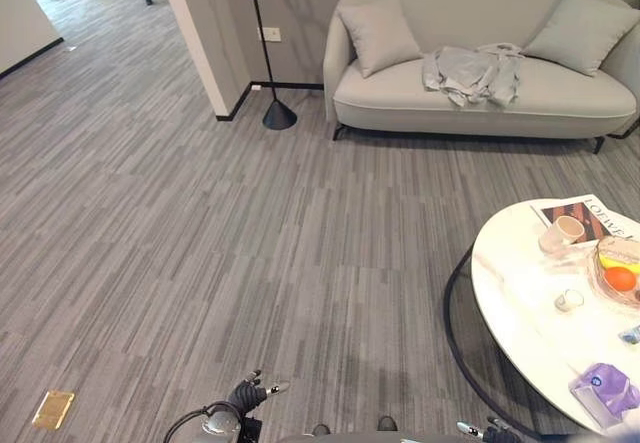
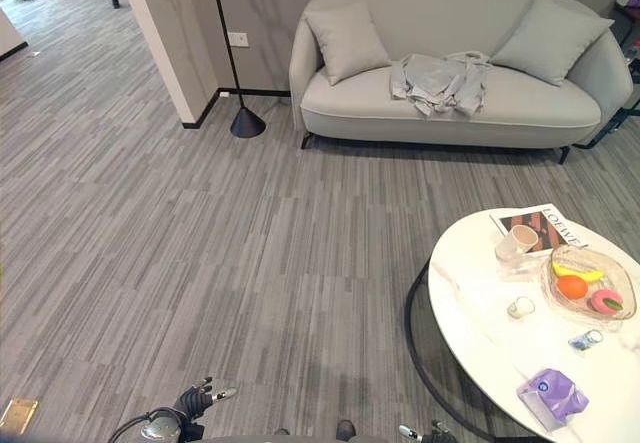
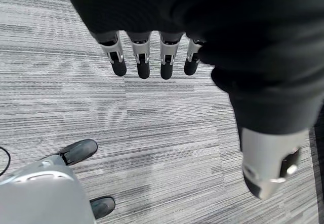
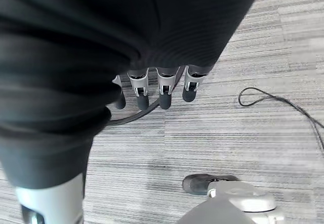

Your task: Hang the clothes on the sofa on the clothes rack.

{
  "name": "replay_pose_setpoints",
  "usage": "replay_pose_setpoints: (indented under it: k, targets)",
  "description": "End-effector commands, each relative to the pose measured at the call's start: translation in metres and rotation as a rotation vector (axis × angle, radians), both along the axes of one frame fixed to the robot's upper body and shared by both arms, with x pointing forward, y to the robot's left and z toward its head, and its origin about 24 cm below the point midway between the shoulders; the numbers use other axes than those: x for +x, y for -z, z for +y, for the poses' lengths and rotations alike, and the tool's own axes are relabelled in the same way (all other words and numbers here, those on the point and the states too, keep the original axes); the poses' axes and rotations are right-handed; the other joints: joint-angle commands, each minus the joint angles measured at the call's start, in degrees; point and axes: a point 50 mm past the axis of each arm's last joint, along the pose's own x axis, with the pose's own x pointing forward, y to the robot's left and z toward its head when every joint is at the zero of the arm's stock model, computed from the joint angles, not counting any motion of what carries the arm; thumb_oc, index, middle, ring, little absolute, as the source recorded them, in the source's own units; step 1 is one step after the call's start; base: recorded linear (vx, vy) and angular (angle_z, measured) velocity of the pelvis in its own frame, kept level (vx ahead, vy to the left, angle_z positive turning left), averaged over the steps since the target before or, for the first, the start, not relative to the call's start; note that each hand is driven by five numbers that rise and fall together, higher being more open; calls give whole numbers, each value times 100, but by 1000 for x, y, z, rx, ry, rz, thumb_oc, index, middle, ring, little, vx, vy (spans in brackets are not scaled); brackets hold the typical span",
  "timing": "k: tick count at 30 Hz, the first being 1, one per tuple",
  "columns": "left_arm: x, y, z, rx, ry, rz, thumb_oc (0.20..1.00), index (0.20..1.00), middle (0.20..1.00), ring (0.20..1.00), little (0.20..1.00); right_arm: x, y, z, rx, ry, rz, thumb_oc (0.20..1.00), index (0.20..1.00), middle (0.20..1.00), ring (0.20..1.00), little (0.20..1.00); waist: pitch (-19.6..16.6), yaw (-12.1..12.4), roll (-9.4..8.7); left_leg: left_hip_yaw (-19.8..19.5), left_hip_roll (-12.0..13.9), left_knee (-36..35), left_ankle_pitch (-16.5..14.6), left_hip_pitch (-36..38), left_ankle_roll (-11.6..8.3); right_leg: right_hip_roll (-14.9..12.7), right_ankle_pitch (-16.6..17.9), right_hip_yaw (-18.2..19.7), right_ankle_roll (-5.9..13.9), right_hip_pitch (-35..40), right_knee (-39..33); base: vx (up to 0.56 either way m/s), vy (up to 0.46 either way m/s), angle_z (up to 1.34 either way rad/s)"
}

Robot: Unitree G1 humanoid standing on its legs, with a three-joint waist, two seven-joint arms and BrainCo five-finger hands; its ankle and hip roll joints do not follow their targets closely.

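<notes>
Left hand [image 3: 152, 57]: low above the carpet [image 3: 152, 133], fingers straight, holding nothing.
Right hand [image 4: 157, 90]: low above the carpet, fingers straight, empty.

This looks like a lounge or waiting corner in an office-type building, floored throughout with grey striped carpet tiles [image 1: 200, 253]. A pale grey sofa [image 2: 450, 103] stands against the wall with a cushion [image 2: 347, 41] at each end and crumpled light clothes [image 2: 438, 81] lying on its seat; just beside the sofa's left end a black floor lamp [image 2: 240, 113] rises from a cone base near a wall socket [image 2: 238, 39]. Well in front of the sofa stands a round white marble-look table [image 2: 480, 333] carrying a magazine [image 2: 545, 228], a cup [image 2: 517, 241], a glass bowl of fruit [image 2: 588, 281] and a purple packet [image 2: 552, 395].
</notes>
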Motion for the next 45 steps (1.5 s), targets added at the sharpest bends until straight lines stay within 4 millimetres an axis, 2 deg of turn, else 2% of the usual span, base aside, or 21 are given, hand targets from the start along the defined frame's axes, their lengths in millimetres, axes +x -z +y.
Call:
replay_pose_setpoints:
  k: [1, 6, 9, 11, 12, 14, 17, 21, 22, 24, 26, 27, 29, 31, 33, 34, 37, 39, 42, 44, 45]
  targets:
    - [28, -10, 2, -2, -43, -101, 1000, 1000, 1000, 1000, 1000, 13, -6, -6, -2, 21, -71, 1000, 1000, 1000, 1000, 1000, -64, -18, -76, 132, -9, 38, -304, 249, -382, -194, -270, 634, 711, -63, 144, 35, -57, 0]
    - [40, -16, 0, -8, -42, -152, 1000, 1000, 1000, 1000, 1000, 14, -7, -7, -2, 41, -89, 1000, 1000, 1000, 1000, 1000, 124, -39, -96, 53, 94, 349, -266, 11, -459, -105, -391, 716, 600, -208, 335, -26, -61, 1]
    - [63, -29, 2, -15, -82, -246, 1000, 1000, 1000, 1000, 1000, 28, -15, -15, -20, 63, -158, 1000, 1000, 1000, 1000, 1000, 647, 49, -348, -275, 176, 2520, -128, -1546, -604, -142, -448, 585, 380, -488, 712, -152, -193, 44]
    - [60, -27, 0, -19, -89, -230, 1000, 1000, 1000, 1000, 1000, 32, -18, -19, -28, 89, -176, 1000, 1000, 1000, 1000, 1000, 670, 81, -382, -313, 181, 2389, -189, -1830, -530, -199, -512, 511, 379, -408, 617, 239, -26, 45]
    - [47, -19, -4, -39, -105, -193, 1000, 1000, 1000, 1000, 1000, 33, -20, -22, -32, 104, -196, 1000, 1000, 1000, 1000, 1000, 573, 218, -246, -181, 211, 1168, 284, -1984, -521, -116, -649, 480, 424, -129, 385, 456, 147, 37]
    - [41, -16, -6, -46, -109, -177, 1000, 1000, 1000, 1000, 1000, 34, -21, -24, -46, 98, -200, 1000, 1000, 1000, 1000, 1000, 582, 335, -231, 15, 150, 259, 533, -2195, -545, -157, -834, 552, 438, 163, 230, 483, 166, 24]
    - [29, -10, -4, -34, -123, -133, 1000, 1000, 1000, 1000, 1000, 33, -19, -23, -57, 69, -171, 1000, 1000, 1000, 1000, 1000, 328, 408, -160, 280, 79, 149, 931, -2116, -531, -265, -1072, 737, 576, 605, 144, 562, 250, -22]
    - [30, -11, 0, -34, -133, -133, 1000, 1000, 1000, 1000, 1000, 32, -18, -24, -62, 22, -142, 1000, 1000, 1000, 1000, 1000, 88, 405, -282, 309, -112, 199, 701, -1808, -352, -683, -963, 865, 881, 304, 1041, 491, 239, -73]
    - [32, -13, 1, -32, -130, -144, 1000, 1000, 1000, 1000, 1000, 36, -19, -25, -62, 18, -154, 1000, 1000, 1000, 1000, 1000, 103, 391, -292, 323, -176, 218, 585, -1667, -300, -748, -722, 877, 957, 119, 1473, 190, 112, -37]
    - [37, -16, 5, -18, -121, -156, 1000, 1000, 1000, 1000, 1000, 53, -26, -27, -69, 5, -205, 1000, 1000, 1000, 1000, 1000, 245, 282, -278, 392, -337, 257, 288, -1207, -148, -895, 442, 926, 1014, -524, 2736, 350, 189, -12]
    - [37, -16, 7, -10, -122, -160, 1000, 1000, 1000, 1000, 1000, 57, -27, -25, -72, -10, -218, 1000, 1000, 1000, 1000, 1000, 254, 315, -211, 412, -316, 272, 194, -1099, -119, -939, 624, 867, 957, -721, 2956, 273, 111, -25]
    - [41, -19, 10, -12, -140, -180, 1000, 1000, 1000, 1000, 1000, 60, -28, -24, -73, -10, -230, 1000, 1000, 1000, 1000, 1000, 262, 320, -117, 425, -269, 260, 68, -883, -103, -1006, 564, 639, 797, -1043, 2917, 211, 58, -4]
    - [42, -20, 12, -13, -156, -190, 1000, 1000, 1000, 1000, 1000, 62, -29, -24, -71, -13, -235, 1000, 1000, 1000, 1000, 1000, 279, 284, -81, 391, -257, 240, -14, -730, -120, -992, 319, 479, 777, -1141, 2747, 309, 53, 3]
    - [43, -20, 11, -4, -126, -187, 1000, 1000, 1000, 1000, 1000, 61, -30, -26, -78, -21, -231, 1000, 1000, 1000, 1000, 1000, 327, 69, -43, 350, -274, 119, -236, -249, -175, -563, -157, 172, 853, -1527, 1795, 574, -15, -8]
    - [58, -25, 8, 1, -79, -209, 1000, 1000, 1000, 1000, 1000, 52, -26, -31, -86, 2, -191, 1000, 1000, 1000, 1000, 1000, 417, -281, -73, 90, -507, 38, -626, 289, -232, 69, 294, 47, 1156, -1990, 200, 710, -92, 39]
    - [61, -26, 7, -1, -78, -213, 1000, 1000, 1000, 1000, 1000, 49, -24, -30, -88, 2, -175, 1000, 1000, 1000, 1000, 1000, 426, -335, -88, 34, -554, 38, -715, 405, -262, 150, 416, -170, 1225, -2121, -35, 547, -108, 114]
    - [61, -26, 3, -16, -52, -210, 1000, 1000, 1000, 1000, 1000, 39, -21, -34, -106, 0, -132, 1000, 1000, 1000, 1000, 1000, 323, -371, -144, -112, -632, 38, -955, 678, -304, 11, 599, -754, 1206, -2017, -210, 358, -136, 89]
    - [57, -22, 0, -16, -38, -190, 1000, 1000, 1000, 1000, 1000, 30, -19, -36, -111, 4, -99, 1000, 1000, 1000, 1000, 1000, 176, -391, -127, -194, -563, 38, -1068, 836, -309, 36, 758, -704, 1076, -1835, -234, 464, -222, 22]
    - [56, -20, -5, -33, -37, -182, 1000, 1000, 1000, 1000, 1000, 23, -18, -40, -113, 17, -73, 1000, 1000, 1000, 1000, 1000, 140, -441, -66, -224, -357, 88, -1058, 940, -431, 101, 763, -568, 1007, -1748, -42, 388, -205, 34]
    - [56, -19, -12, -51, -39, -186, 1000, 1000, 1000, 1000, 1000, 18, -19, -46, -124, 23, -64, 1000, 1000, 1000, 1000, 1000, -17, -480, 79, -242, -19, 701, -509, 868, -797, 183, 596, -518, 796, -1541, 79, 489, -269, 17]
    - [56, -19, -12, -51, -39, -186, 1000, 1000, 1000, 1000, 1000, 18, -19, -46, -124, 23, -64, 1000, 1000, 1000, 1000, 1000, -17, -480, 79, -243, -18, 701, -509, 868, -797, 183, 596, -519, 796, -1541, 79, 375, -235, -10]
